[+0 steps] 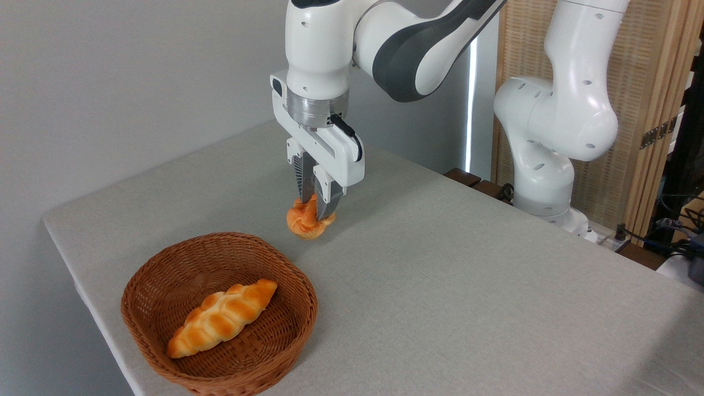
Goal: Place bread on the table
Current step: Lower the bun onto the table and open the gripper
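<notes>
Now fingers [318,206] pinch bread [307,224] — above table [440,286].

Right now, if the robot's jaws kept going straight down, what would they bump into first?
Probably the table. The gripper points down, shut on the bread, so the bun would touch the cloth first; the remaining gap is hard to judge.

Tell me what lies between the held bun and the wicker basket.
Nothing: in the camera view only bare table cloth separates the bun, held in the gripper, from the basket rim.
</notes>
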